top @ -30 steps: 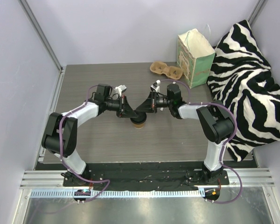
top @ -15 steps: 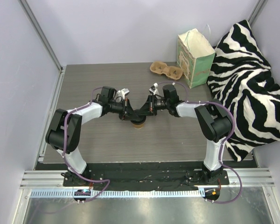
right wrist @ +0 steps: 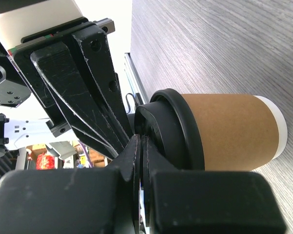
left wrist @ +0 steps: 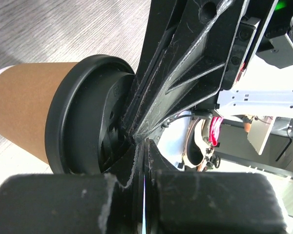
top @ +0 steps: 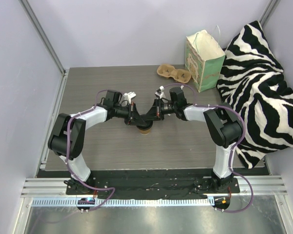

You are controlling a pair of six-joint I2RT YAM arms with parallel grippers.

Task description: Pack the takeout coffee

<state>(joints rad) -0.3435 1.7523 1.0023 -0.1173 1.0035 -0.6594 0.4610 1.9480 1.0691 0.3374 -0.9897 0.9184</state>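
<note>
Tan takeout coffee [top: 145, 129] stands upright, long axis vertical, lid [right wrist: 185, 127] uppermost.

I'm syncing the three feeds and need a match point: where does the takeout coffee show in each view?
Top external: the takeout coffee stands mid-table, only its tan side showing.
Left wrist: takeout coffee in the left half, sideways in frame, black lid toward centre.
Right wrist: takeout coffee right of centre, sideways, lid on its left.
Shared landmark: the grey wood-grain table.
</note>
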